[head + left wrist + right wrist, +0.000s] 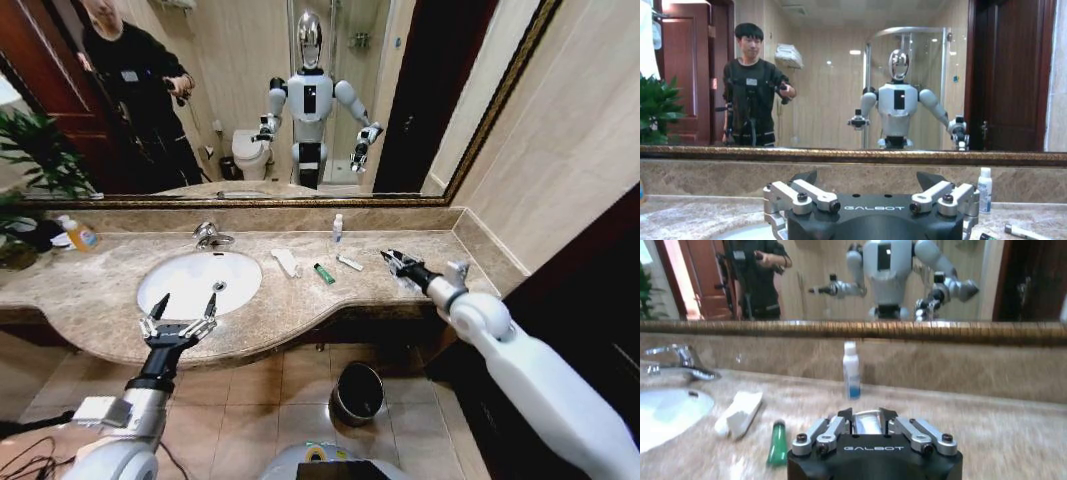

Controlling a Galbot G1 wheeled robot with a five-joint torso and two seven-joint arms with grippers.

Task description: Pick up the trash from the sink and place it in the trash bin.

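The white oval sink (178, 290) is set in a beige marble counter. Right of it on the counter lie a flat white tube (287, 262) (740, 412), a green stick (324, 273) (777, 442) and a thin white tube (350, 263) (1023, 231). A small white bottle (337, 228) (851, 369) stands by the back wall. My right gripper (388, 256) (867, 413) moves well above the counter just right of the thin tube, fingers drawn close on a small white item (870, 421). My left gripper (186, 300) (867, 177) is open above the sink's front rim. The dark trash bin (357, 392) stands on the floor.
A chrome tap (210, 236) rises behind the basin. An orange-labelled soap bottle (80, 235) and a plant (25, 160) are at the far left. A large mirror (300, 100) backs the counter. A wall closes the counter's right end.
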